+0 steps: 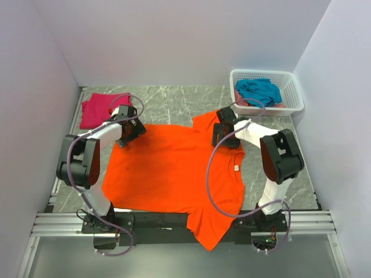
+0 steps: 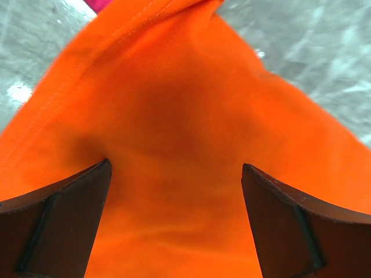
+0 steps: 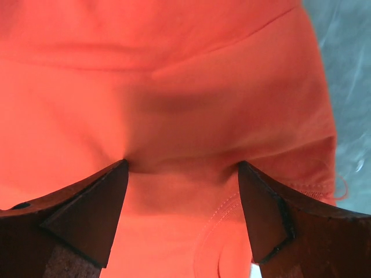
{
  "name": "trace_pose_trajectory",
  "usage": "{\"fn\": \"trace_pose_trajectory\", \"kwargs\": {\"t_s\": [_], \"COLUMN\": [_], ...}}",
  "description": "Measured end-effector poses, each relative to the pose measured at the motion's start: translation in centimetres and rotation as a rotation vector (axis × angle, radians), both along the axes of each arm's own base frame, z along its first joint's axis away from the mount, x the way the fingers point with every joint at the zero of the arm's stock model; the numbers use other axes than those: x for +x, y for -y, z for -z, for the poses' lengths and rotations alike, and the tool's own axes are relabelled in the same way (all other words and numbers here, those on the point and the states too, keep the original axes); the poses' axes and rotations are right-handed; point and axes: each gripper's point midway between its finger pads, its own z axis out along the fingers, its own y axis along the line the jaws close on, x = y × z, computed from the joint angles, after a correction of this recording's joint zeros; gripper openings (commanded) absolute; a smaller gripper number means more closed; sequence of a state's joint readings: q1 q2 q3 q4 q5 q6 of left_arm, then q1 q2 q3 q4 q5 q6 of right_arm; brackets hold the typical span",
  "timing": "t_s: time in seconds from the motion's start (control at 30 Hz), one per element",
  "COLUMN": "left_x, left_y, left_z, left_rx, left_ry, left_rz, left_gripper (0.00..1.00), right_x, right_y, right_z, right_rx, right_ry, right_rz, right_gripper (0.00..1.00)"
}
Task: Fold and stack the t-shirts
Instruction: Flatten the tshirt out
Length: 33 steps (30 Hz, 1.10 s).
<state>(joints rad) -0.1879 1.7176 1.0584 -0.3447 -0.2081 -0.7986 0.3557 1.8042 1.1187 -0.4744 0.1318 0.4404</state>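
A bright orange cloth short-sleeved t-shirt [image 1: 168,168] lies spread open and mostly flat across the middle of the grey marbled surface [image 1: 174,101]. Its collar is to the right and its hem to the left, with one sleeve pointing far and the other draped over the near edge. A magenta-pink cloth t-shirt [image 1: 99,110] lies folded at the far left. A teal-blue cloth t-shirt [image 1: 259,90] sits crumpled in the white lattice basket [image 1: 295,95] at the far right.

Table [image 1: 174,104]: orange shirt [image 1: 174,168], pink shirt [image 1: 95,110], basket [image 1: 264,72]

The orange t-shirt [image 1: 168,168] is matt cloth, the table [image 1: 174,104] glossy and marbled, the basket [image 1: 294,95] seemingly plastic.
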Motion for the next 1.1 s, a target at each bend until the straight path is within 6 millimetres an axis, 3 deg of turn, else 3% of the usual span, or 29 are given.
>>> {"fn": "trace_pose_trajectory", "kwargs": {"t_s": [0.1, 0.37, 0.7, 0.93, 1.1], "left_x": [0.2, 3.1, 7.2, 8.3, 7.8], "left_y": [-0.1, 0.7, 1.7, 2.2, 2.5], "left_z": [1.3, 1.1, 0.8, 0.6, 0.1], "left_rx": [0.012, 0.002, -0.016, -0.025, -0.043], "left_ry": [-0.036, -0.011, 0.019, 0.015, 0.011], "left_rz": [-0.003, 0.002, 0.01, 0.028, 0.041], "left_gripper": [0.99, 0.99, 1.0, 0.99, 0.99], "right_x": [1.1, 3.5, 8.8, 10.3, 10.2], "right_y": [0.4, 2.3, 4.2, 4.5, 4.5], "right_z": [0.1, -0.1, -0.4, -0.5, -1.3], "right_rx": [-0.023, -0.054, -0.073, -0.08, -0.08], "right_ry": [-0.012, -0.038, -0.01, 0.003, 0.014], "right_rz": [0.018, 0.052, 0.044, 0.02, 0.014], "right_gripper": [0.8, 0.82, 0.81, 0.82, 0.82]}}
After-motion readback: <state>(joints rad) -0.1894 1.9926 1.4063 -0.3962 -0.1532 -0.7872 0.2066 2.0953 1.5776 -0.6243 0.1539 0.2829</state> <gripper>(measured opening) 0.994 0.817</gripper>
